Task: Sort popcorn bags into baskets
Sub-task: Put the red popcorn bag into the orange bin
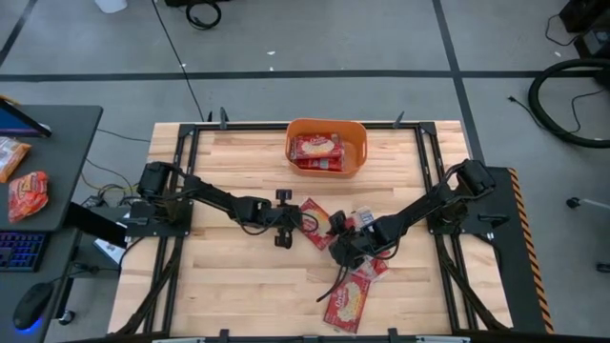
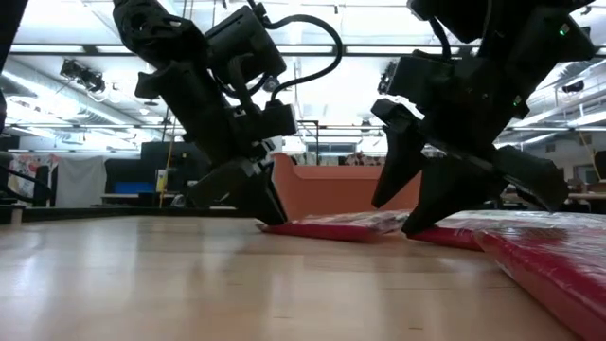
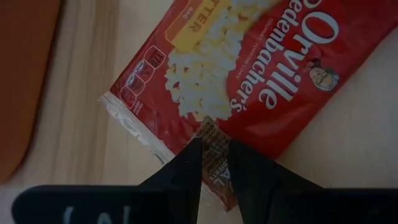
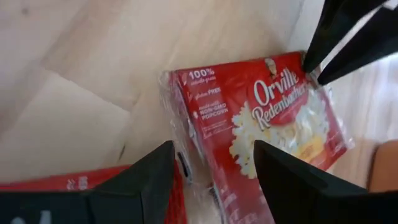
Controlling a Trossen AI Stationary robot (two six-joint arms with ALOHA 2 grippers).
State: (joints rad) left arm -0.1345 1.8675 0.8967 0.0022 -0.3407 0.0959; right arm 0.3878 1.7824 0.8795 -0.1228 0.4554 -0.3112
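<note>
on a wooden table (image 1: 238, 276), the left arm reaches from its base at the left edge toward the middle, stretched nearly level across the boards, its wrist dipped so the left gripper (image 1: 286, 227) meets the near end of a popcorn bag (image 1: 315, 211) lying flat at the table's centre. in the left wrist view the two dark fingers (image 3: 186, 168) stand only a narrow way apart with the packet's crimped edge (image 3: 211, 146) running up between them, part open over the popcorn bag's corner. in the high view that bag lies with its long axis on a diagonal, one end toward the left gripper, the other toward the near right side. beyond it, at the middle of the far edge, sits the orange basket (image 1: 355, 129), with red packets (image 1: 316, 148) lying flat inside it. the right arm comes in from the right edge, angled down and inward, and its right gripper (image 1: 341, 250) hangs just beside the same cluster of packets; the right wrist view shows its fingers (image 4: 143, 180) spread wide with nothing between them, over the edge of a packet (image 4: 267, 130) whose print faces up. the low view shows both grippers tipped steeply down to the tabletop, the left one's tips touching the flat red bag (image 2: 331, 227). another bag (image 1: 348, 300) lies nearer the front edge, its long axis running roughly front to back with a slight tilt, and further red packets (image 1: 376, 262) lie under the right arm.
</note>
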